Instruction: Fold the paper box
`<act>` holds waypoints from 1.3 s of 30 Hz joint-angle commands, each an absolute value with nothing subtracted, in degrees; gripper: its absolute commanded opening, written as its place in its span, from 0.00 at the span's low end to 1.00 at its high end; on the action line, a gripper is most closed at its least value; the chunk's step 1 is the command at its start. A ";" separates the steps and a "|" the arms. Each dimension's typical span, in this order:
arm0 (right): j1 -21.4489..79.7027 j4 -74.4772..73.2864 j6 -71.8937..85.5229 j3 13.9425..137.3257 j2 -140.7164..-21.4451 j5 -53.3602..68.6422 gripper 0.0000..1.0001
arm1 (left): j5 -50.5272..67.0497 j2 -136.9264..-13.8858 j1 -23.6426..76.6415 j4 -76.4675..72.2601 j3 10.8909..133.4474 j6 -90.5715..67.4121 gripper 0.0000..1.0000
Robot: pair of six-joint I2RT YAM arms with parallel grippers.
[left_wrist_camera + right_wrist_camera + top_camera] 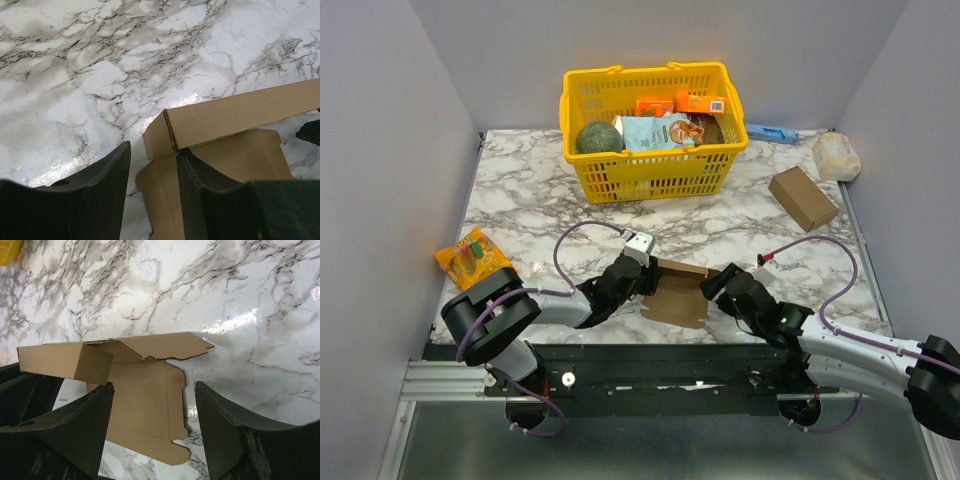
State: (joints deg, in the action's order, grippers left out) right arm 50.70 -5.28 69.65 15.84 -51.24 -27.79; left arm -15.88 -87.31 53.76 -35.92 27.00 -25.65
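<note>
Two grippers are flanking the thin brown creased cardboard paper box (678,292), which is lying near the white marble table's (540,200) 6 o'clock edge with its 12 o'clock wall folded up. The left gripper (642,280), at the box's 9 o'clock corner, is standing parted, grasping nothing. The right gripper (718,290), at 3 o'clock, is spread wide and released. Well apart, a yellow plastic basket (650,175) is sitting at 12 o'clock, a blocky brown carton (803,197) at 2 and an orange snack packet (472,257) at 9.

Bright, even light — soft glare, sharp.

From above and behind me, one camera looks down on the surface (520,200); my two wrist cameras sit close, both seeing the paper box (225,120).
</note>
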 commanded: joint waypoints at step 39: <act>50.89 -11.25 72.25 17.84 -48.60 -32.43 0.58 | -23.72 -88.68 57.82 -31.47 32.87 -20.04 0.13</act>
State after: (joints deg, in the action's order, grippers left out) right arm 50.70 -10.48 71.96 15.59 -47.07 -29.34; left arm -18.20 -89.58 55.92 -34.50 30.92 -21.56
